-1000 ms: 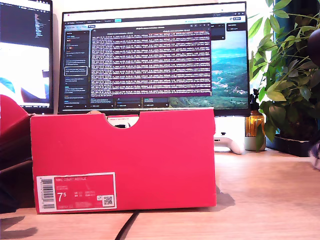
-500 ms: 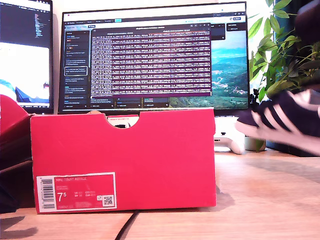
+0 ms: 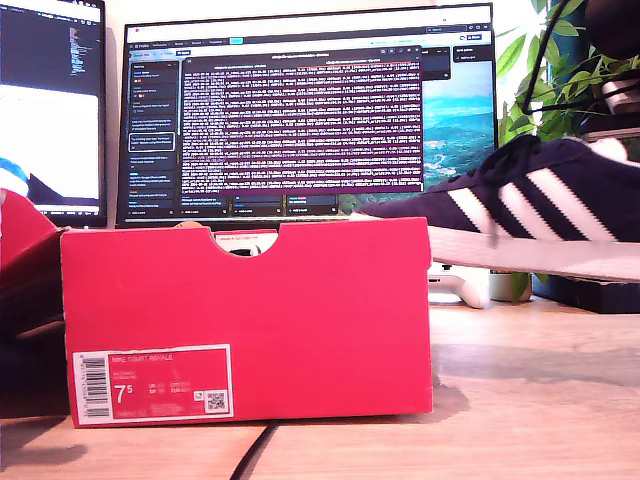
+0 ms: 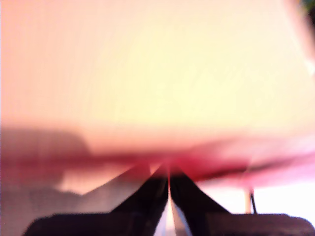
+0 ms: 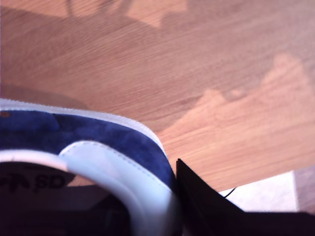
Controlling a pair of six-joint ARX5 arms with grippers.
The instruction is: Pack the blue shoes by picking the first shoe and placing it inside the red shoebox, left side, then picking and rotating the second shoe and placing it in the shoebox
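While the navy-blue suede sneaker with white stripes (image 3: 520, 215) hangs in the air, toe over the bright red cardboard shoebox (image 3: 250, 320) at its end on the exterior view's right, my second pincer (image 5: 170, 206) is clamped on its heel collar. My first pincer (image 4: 169, 196) looks nearly closed on nothing. Lowering this shoe remains; whether one is already inside is hidden.

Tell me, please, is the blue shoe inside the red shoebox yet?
Not yet: the blue shoe hangs above the table, its toe just over the red shoebox's edge.
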